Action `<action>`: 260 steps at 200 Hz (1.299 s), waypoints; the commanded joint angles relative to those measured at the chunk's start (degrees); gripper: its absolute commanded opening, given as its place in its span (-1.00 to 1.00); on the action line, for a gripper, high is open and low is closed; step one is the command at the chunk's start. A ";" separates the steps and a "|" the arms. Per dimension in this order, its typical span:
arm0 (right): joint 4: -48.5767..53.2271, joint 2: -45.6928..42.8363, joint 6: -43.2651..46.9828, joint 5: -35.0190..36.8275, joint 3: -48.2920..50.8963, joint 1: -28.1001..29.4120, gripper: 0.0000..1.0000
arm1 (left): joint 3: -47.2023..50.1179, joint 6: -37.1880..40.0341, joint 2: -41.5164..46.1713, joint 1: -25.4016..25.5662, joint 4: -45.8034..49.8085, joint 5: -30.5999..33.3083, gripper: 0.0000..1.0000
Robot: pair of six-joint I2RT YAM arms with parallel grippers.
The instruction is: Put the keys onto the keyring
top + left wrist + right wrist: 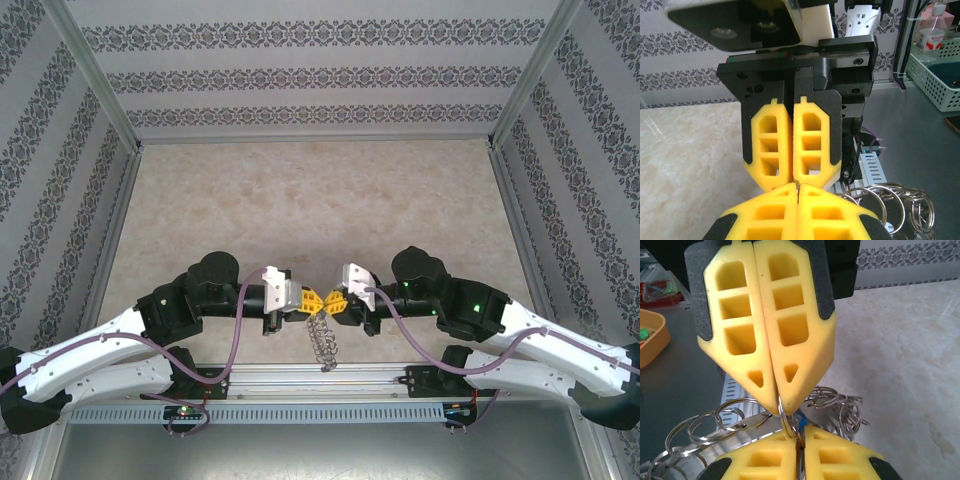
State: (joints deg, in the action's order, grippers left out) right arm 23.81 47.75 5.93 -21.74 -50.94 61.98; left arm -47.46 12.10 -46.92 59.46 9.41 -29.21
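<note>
Both claws are meeting tip to tip over the near edge of the pale marbled tabletop [320, 200]. The left claw [308, 298] is clamping shut on a thin wire loop of the grey metal keyring [321, 338], and the right claw [336, 300] is pinching the wire just beside it, jaws together. The rest of the keyring is dangling below them. I'm judging progress as early: no keys are hanging on it that I can make out, so all the threading is waiting.

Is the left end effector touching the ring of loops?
Touching. The right wrist view shows one wire loop of the keyring pinched between the closed jaws of the left end effector.
</note>
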 commanded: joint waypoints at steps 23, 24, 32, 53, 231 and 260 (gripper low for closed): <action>-1.32 1.65 -0.40 -1.57 -1.42 -0.74 -0.70 | -0.49 -1.55 1.12 -0.31 -9.78 -5.98 -1.00; -1.32 1.65 -0.40 -1.57 -1.42 -0.74 -0.70 | -0.51 -1.55 1.08 -0.31 -9.77 -6.01 -1.00; -1.24 1.65 -0.40 -1.49 -1.49 -0.76 -0.69 | -0.48 -1.59 0.93 -0.31 -9.86 -6.20 -1.00; -1.01 1.23 -0.46 -0.71 -1.53 -0.80 -0.60 | -0.31 -1.55 0.86 -0.31 -9.97 -5.88 -1.00; -11.84 -8.64 -0.12 0.26 4.88 3.01 -0.34 | -0.36 -2.56 0.42 -1.27 -9.41 -7.79 -1.00; -12.86 -7.28 -0.48 0.74 5.23 3.35 -0.43 | -0.23 -2.56 0.43 -1.39 -9.65 -7.93 -1.00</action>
State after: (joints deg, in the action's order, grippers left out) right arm 15.29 39.44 5.06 -19.49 -46.33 64.38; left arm -47.35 10.20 -46.65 58.74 4.62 -35.94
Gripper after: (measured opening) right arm 0.304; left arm 0.046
